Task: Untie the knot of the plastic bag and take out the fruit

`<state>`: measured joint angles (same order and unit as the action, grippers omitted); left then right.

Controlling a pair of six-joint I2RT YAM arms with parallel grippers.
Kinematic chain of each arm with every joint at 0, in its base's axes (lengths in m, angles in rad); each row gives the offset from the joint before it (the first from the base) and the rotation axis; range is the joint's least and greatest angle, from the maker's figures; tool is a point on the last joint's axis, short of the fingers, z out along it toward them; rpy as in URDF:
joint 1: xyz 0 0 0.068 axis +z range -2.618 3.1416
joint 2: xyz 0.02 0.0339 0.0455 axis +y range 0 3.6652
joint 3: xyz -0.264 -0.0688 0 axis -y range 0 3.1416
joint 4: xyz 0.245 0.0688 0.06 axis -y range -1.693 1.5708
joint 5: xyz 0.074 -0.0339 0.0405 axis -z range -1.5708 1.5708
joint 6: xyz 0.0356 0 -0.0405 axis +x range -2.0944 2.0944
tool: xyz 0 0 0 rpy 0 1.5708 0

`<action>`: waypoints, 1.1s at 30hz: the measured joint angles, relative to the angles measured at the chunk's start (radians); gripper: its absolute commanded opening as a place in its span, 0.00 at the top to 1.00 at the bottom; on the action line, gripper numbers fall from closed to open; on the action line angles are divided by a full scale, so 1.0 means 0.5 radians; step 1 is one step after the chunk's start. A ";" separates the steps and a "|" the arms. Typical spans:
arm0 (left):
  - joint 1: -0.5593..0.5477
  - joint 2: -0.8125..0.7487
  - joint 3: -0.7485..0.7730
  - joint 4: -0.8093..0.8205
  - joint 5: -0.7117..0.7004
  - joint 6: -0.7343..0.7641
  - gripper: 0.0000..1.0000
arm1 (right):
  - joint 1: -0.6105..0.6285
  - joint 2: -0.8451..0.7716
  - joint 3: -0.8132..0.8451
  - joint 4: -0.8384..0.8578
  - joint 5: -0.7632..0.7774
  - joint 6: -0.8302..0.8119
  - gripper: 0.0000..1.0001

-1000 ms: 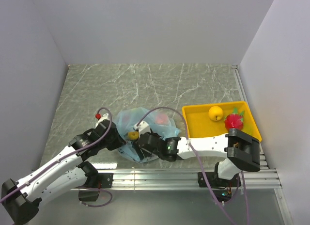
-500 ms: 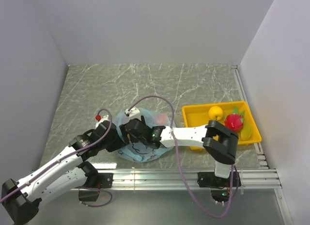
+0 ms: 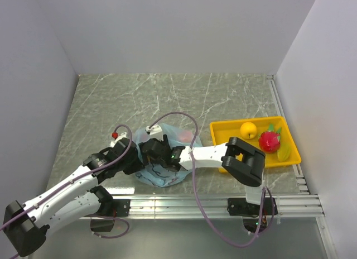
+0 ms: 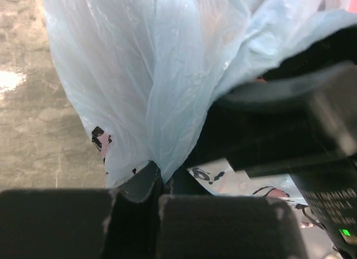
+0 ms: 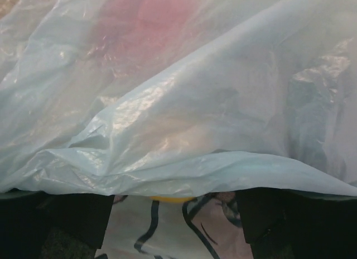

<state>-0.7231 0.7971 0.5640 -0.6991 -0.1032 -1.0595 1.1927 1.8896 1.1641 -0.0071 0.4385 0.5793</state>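
Tightly, left tool (image 4: 161,184) pinches plastic bag (image 4: 167,75); right tool (image 5: 174,217) gapes

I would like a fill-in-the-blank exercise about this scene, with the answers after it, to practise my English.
Seen from above, the plastic bag lies to the ___ of the yellow tray. The left gripper has its jaws ___ on a fold of the bag. In the tray, the red fruit has ___ leaves.
Missing words: left, shut, green.
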 measured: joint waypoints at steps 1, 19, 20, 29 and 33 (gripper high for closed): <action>0.000 0.001 0.000 -0.005 -0.003 -0.001 0.99 | -0.004 0.019 0.000 0.024 -0.008 -0.005 0.27; 0.000 0.105 0.081 0.046 -0.098 0.008 1.00 | -0.002 -1.041 -0.463 0.027 -0.221 -0.183 0.97; 0.000 0.108 0.094 0.047 -0.109 0.012 1.00 | -0.003 -1.174 -0.472 0.014 -0.221 -0.203 0.97; 0.000 0.141 0.159 0.050 -0.157 0.053 0.99 | -0.487 -1.923 -0.601 -0.322 0.151 -0.215 0.98; 0.000 0.140 0.159 0.054 -0.158 0.053 1.00 | -0.826 -2.001 -0.768 -0.622 0.323 -0.087 0.98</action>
<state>-0.7231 0.8673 0.6434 -0.6720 -0.1822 -1.0328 0.7799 0.8890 0.7799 -0.3180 0.6003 0.5358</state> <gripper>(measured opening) 0.014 0.657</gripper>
